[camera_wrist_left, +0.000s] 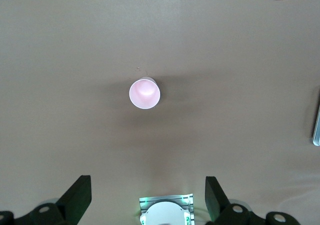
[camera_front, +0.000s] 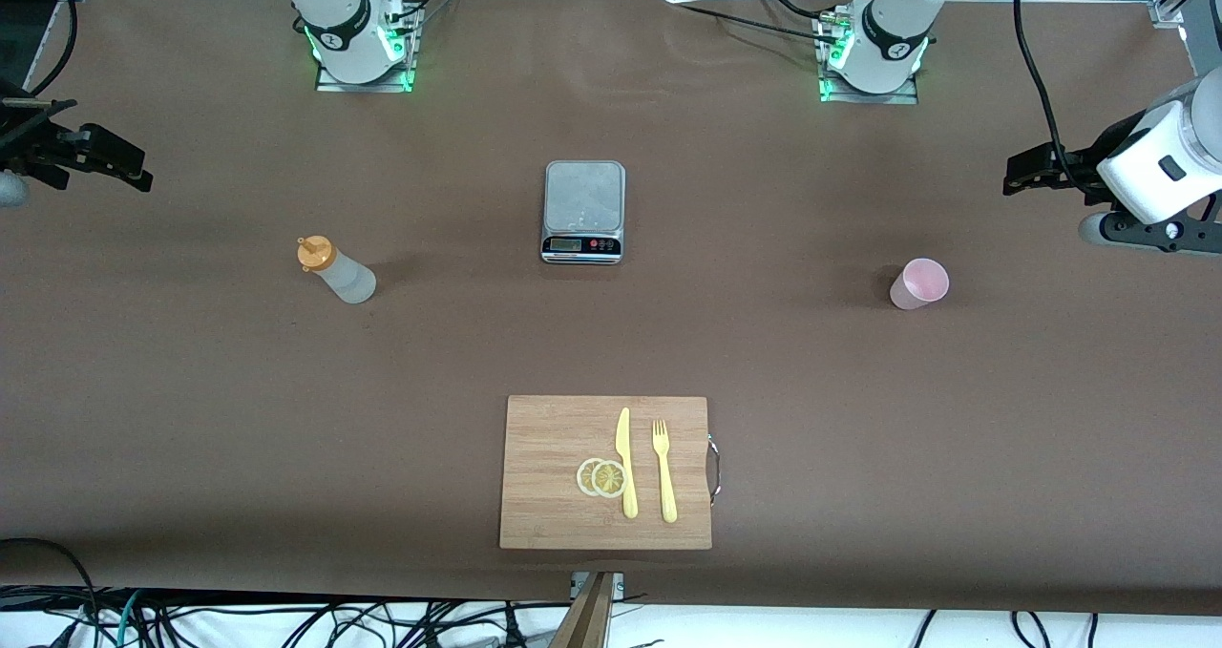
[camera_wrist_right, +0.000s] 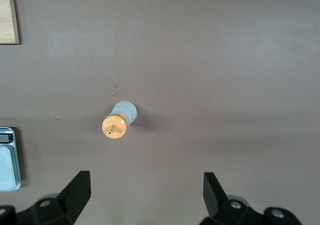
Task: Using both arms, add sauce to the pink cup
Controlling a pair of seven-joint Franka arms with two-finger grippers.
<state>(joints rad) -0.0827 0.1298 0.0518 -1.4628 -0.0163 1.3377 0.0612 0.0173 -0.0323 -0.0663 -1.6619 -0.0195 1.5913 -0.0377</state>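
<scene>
Left end effector (camera_front: 1026, 173) fingers spread wide, nothing held, hanging high over the left arm's end of the table (camera_front: 191, 419); in the left wrist view its two black fingers (camera_wrist_left: 77, 195) frame a white robot arm base. Right end effector (camera_front: 115, 166) likewise wide apart and empty, up over the right arm's end of the table; black fingers (camera_wrist_right: 75, 190) visible in the right wrist view. Both arms wait, well apart from everything.

Pink cup (camera_front: 919, 283) upright on the table toward the left arm's end, mouth up, at about 7 o'clock from the left end effector in the front view. Nothing touches it.

Sauce bottle (camera_front: 336, 269), translucent whitish with an orange nozzle cap (camera_front: 316, 252), stands upright toward the right arm's end, at about 4 o'clock from the right end effector in the front view. Untouched.

Digital kitchen scale (camera_front: 583, 211) mid-table between bottle and cup, slightly farther from the front camera than both.

Wooden cutting board (camera_front: 549, 495) at 6 o'clock from the scale, nearest the front camera. On it: two lemon slices (camera_front: 602, 477) overlapping, a yellow plastic knife (camera_front: 625, 462) touching them, a yellow plastic fork (camera_front: 663, 470) just beside the knife.
</scene>
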